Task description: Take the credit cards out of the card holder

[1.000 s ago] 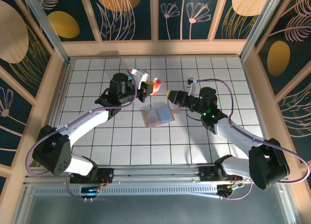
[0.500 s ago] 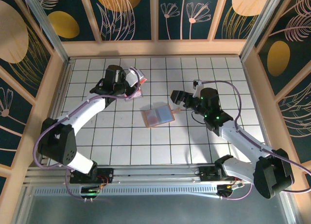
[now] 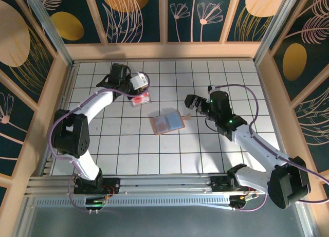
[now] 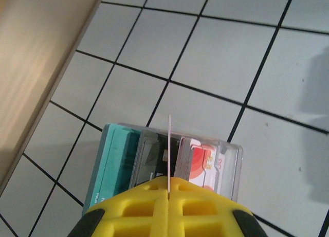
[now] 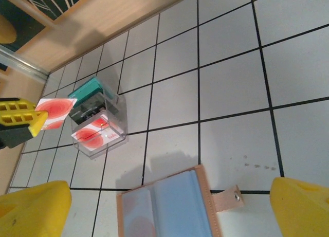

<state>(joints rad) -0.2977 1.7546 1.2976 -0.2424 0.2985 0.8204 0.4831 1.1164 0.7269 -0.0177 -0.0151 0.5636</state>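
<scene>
The tan-pink card holder lies open on the table, its greyish-blue pockets facing up and its snap tab pointing right. My left gripper is shut on a red-and-white credit card, which shows edge-on in the left wrist view. It hangs just above a clear plastic box. Inside the box stand a teal card, a dark card and a red-and-white card. My right gripper is open above the holder's right side, with nothing between its fingers.
The clear box stands on the white tiled table at the back left, about two tiles from the holder. A wooden wall runs behind it. Wooden walls stand at the back and both sides of the table.
My left gripper has carried the red-and-white card leftward from near the holder to over the clear box and lowered it. My right gripper has drawn back slightly to the right.
</scene>
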